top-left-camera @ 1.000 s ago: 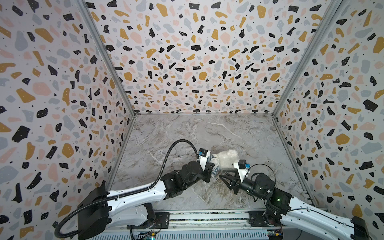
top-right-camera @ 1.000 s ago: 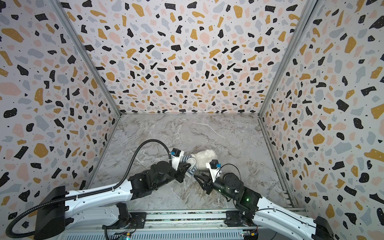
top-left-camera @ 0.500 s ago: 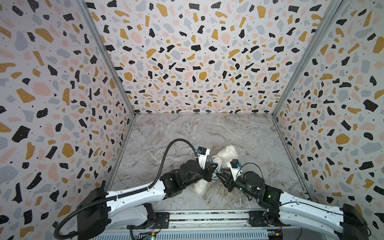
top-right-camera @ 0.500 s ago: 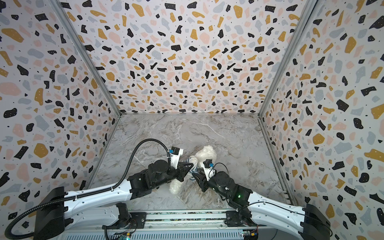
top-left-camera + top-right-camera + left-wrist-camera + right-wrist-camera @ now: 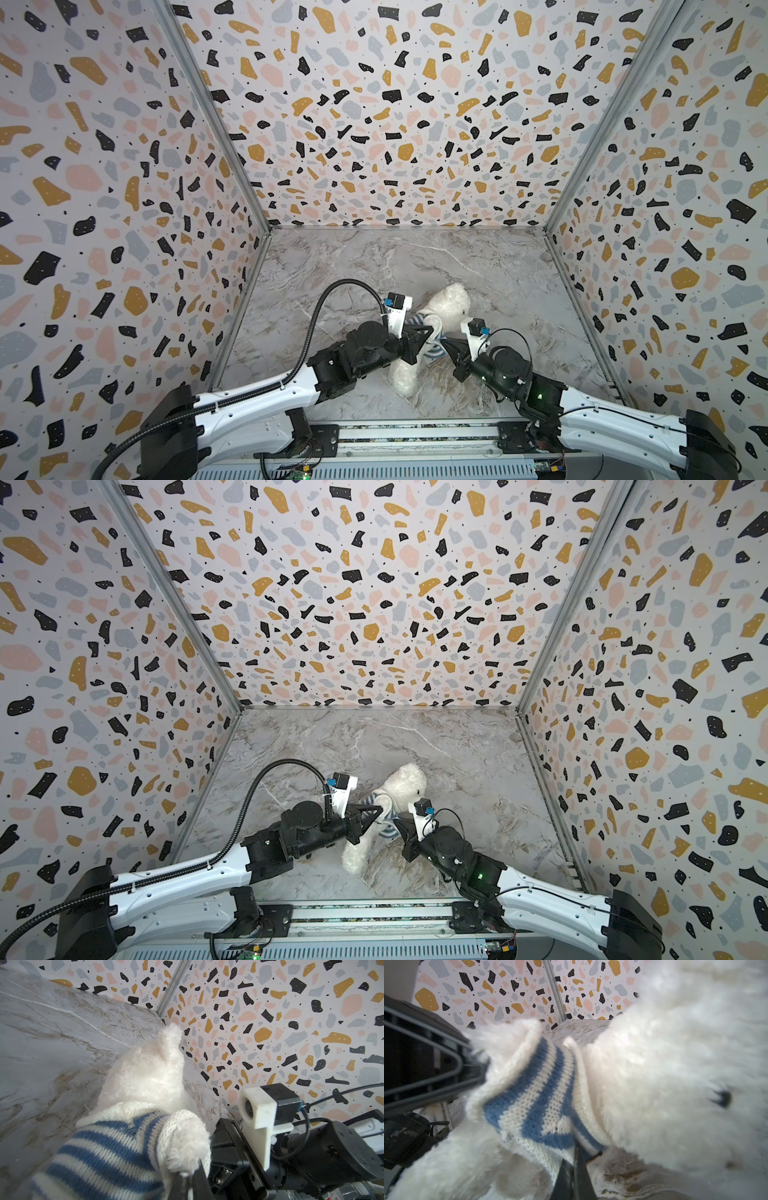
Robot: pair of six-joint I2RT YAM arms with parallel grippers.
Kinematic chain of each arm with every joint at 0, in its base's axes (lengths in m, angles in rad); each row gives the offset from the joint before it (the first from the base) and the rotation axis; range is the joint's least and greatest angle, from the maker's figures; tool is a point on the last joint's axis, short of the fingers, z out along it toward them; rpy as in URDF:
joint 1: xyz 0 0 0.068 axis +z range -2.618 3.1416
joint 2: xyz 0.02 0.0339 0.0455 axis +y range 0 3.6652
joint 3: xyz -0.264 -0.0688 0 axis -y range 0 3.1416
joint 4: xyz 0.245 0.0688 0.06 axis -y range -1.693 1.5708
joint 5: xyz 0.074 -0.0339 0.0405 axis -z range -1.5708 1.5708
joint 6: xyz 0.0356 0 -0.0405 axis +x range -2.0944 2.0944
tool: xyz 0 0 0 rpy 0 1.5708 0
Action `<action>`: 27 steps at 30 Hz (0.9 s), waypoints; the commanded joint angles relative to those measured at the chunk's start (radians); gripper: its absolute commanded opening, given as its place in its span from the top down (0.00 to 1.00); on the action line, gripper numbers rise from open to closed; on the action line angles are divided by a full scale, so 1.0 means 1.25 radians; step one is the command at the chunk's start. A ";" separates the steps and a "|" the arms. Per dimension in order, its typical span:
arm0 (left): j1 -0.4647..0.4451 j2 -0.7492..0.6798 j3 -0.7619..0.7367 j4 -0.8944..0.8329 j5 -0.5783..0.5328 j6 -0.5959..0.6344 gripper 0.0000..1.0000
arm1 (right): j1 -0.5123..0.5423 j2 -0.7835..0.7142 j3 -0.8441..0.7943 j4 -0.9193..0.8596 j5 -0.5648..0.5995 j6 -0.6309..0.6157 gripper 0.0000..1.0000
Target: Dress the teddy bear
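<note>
Over the last second the right gripper (image 5: 444, 344) has clamped onto the hem of the striped shirt (image 5: 542, 1095). The teddy bear (image 5: 448, 301) now has one leg trailing toward the bottom edge. It lies on the counter (image 5: 415, 257) at lower centre in both top views, between the arms. The left gripper (image 5: 430, 330) is clenched on the shirt's sleeve cuff at the bear's paw.

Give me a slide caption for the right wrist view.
Right gripper pinching the blue-and-white striped knit shirt on the fluffy white teddy bear.
</note>
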 commanded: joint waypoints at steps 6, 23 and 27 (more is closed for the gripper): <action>0.035 -0.065 -0.009 0.060 0.033 -0.018 1.00 | -0.028 -0.018 -0.046 -0.113 0.056 0.067 1.00; 0.114 -0.012 -0.137 0.217 0.229 -0.077 1.00 | 0.013 -0.056 -0.063 0.090 -0.180 -0.123 0.78; 0.114 0.023 -0.131 0.271 0.271 -0.093 1.00 | 0.037 -0.018 -0.057 0.118 -0.172 -0.120 0.68</action>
